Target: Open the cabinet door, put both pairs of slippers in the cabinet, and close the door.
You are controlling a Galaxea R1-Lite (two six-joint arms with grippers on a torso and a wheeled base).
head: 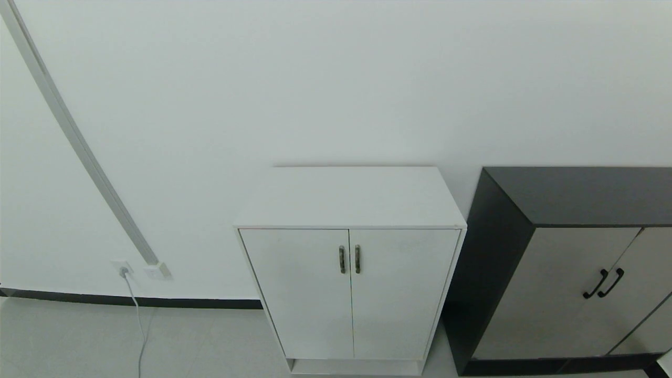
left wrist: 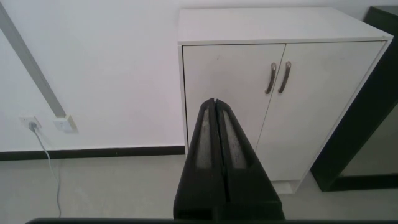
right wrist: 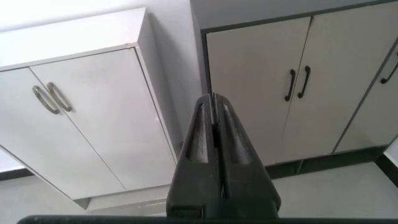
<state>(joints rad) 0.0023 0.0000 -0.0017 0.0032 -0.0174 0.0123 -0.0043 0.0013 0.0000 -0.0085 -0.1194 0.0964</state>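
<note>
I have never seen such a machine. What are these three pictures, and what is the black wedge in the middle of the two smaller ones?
This is a robot with two arms. The big picture comes from a camera on its head, looking down at a white cabinet with both doors closed and two handles side by side. A dark cabinet stands to its right. The two smaller pictures come from cameras on the wrists. The black wedge in each is that arm's grasping part: the left end effector and the right end effector. Both are shut and hold nothing, some way from the doors.
</note>
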